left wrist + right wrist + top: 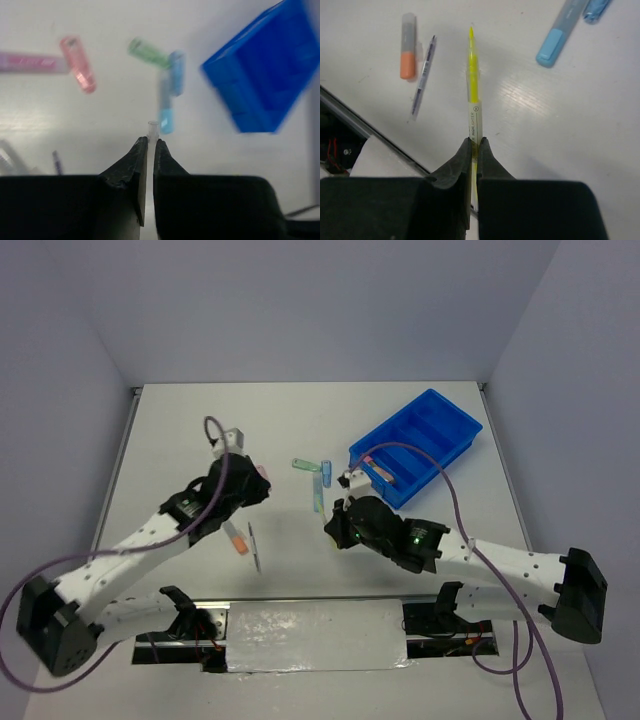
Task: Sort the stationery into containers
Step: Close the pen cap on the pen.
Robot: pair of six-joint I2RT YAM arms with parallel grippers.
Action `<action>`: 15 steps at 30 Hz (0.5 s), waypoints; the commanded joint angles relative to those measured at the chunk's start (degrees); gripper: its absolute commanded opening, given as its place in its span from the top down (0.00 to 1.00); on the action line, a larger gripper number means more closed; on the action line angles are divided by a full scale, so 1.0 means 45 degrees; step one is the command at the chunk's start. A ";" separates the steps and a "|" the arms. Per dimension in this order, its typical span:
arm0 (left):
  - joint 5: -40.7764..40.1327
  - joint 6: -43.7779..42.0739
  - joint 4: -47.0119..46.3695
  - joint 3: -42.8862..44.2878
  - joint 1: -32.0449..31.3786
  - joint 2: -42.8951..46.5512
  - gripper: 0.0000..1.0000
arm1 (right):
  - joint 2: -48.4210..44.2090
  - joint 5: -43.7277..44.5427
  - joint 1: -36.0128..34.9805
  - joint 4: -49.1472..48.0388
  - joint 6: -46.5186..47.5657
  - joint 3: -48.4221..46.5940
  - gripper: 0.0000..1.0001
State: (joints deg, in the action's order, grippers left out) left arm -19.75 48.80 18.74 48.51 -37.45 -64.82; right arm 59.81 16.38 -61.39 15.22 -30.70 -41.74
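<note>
The blue four-compartment tray [440, 425] stands at the back right, with a pink pen [383, 470] in its near compartment. My right gripper [474, 142] is shut on a yellow highlighter [474, 75], held above the table; both show in the top view, gripper [333, 518] and highlighter [318, 503]. My left gripper [150, 142] is shut on a slim whitish pen [153, 128], of which only the tip shows; the gripper [260, 486] is left of centre. On the table lie a pink marker [78, 64], a lilac pen [30, 61], a green marker [147, 52] and light blue highlighters [170, 95].
An orange marker [407, 52] and a slim purple pen [422, 75] lie near the table's front edge [300, 598], between the two arms. The tray also shows in the left wrist view [270, 70]. Walls close off the back and both sides.
</note>
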 commanded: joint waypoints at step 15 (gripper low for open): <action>0.2689 0.1149 -0.5084 -0.1581 -0.0115 0.5087 1.00 | 0.1922 0.2395 -0.2491 -0.4380 -0.0542 -0.2481 1.00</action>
State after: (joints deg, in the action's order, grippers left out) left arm -9.80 53.74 0.43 40.58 -37.71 -43.22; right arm 67.64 25.02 -71.42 -1.58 -35.00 -48.62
